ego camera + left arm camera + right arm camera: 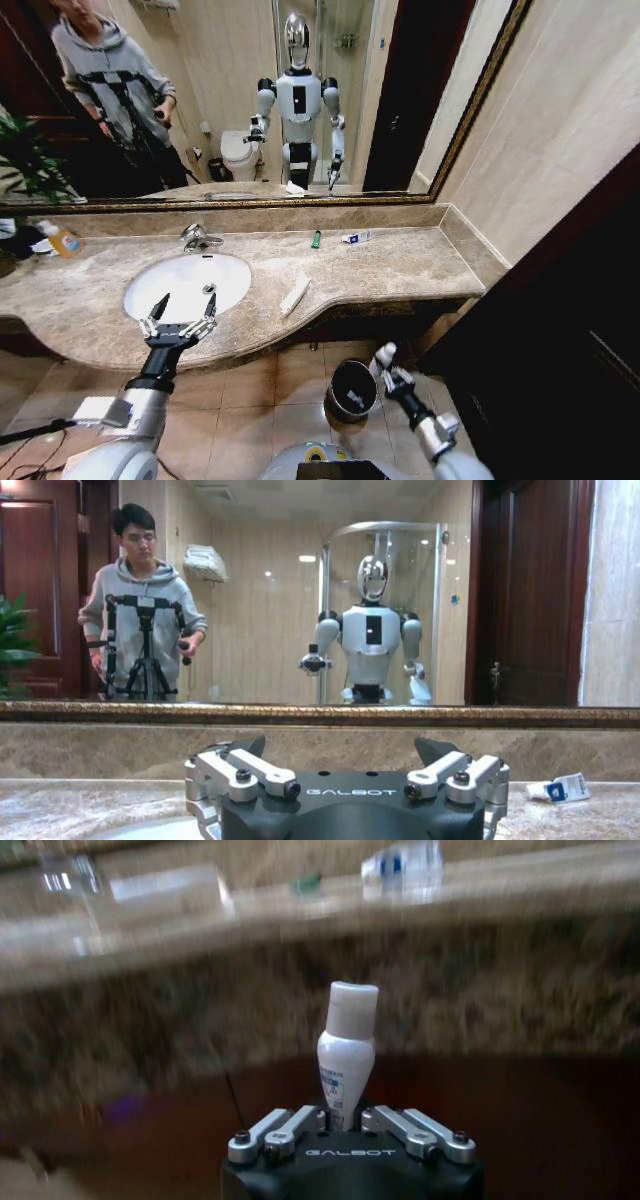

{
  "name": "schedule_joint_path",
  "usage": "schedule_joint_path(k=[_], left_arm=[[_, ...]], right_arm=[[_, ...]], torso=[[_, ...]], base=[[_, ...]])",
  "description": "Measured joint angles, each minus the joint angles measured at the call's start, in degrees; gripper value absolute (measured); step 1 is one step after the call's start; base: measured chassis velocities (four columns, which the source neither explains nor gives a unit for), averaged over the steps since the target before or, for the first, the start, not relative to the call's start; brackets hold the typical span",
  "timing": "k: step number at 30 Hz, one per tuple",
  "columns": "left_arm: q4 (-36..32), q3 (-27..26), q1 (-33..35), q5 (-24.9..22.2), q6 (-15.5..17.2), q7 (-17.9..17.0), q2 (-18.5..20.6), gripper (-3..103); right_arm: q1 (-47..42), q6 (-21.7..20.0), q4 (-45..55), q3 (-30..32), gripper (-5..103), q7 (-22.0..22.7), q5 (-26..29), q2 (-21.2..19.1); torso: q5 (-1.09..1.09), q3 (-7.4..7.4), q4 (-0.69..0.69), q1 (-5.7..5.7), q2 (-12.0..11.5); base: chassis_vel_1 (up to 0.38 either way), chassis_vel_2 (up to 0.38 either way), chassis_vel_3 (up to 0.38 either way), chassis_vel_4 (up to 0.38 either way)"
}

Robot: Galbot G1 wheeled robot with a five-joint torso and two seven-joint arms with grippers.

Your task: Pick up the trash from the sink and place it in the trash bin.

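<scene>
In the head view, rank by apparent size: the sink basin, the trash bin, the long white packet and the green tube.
1. sink basin, clearly largest.
2. trash bin; it stands on the floor nearer the camera, which may inflate it.
3. long white packet at the counter's front edge.
4. green tube near the mirror, smallest.

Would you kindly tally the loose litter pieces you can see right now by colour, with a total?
White: 3 — flat packet at the counter's front edge, small wrapper near the mirror, tube held in the right gripper beside the bin.
Green: 1 — tiny tube near the mirror.
Total: 4
</scene>
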Motion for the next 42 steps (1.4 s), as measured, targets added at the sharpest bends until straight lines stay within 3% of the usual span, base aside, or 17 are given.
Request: schedule_joint_path(k=[13,23,31,42], left_arm=[[0.0,0.0,0.0,0.0,0.0,0.0,0.0,100],[0.0,0.0,0.0,0.0,0.0,0.0,0.0,100],[0.0,0.0,0.0,0.0,0.0,0.0,0.0,100],[0.0,0.0,0.0,0.0,0.0,0.0,0.0,100]], right_arm=[[15.0,-2.5,-24.5,-4.8,14,0.4,-17.0,7.1],[28.0,1.0,-44.3,-4.7,14,2.3,-27.5,12.0],[35.8,6.1,-59.1,-2.8,14,5.0,-30.4,14.3],[36.8,7.5,-61.4,-2.4,14,5.5,-31.5,12.4]], torso=[[-0.02,0.01,0.00,0.01,0.0],[-0.01,0.00,0.01,0.01,0.0],[-0.01,0.01,0.01,0.01,0.0],[-0.01,0.01,0.00,0.01,0.0]], base=[[0.000,0.000,0.000,0.000],[0.000,0.000,0.000,0.000],[0.000,0.000,0.000,0.000],[0.000,0.000,0.000,0.000]])
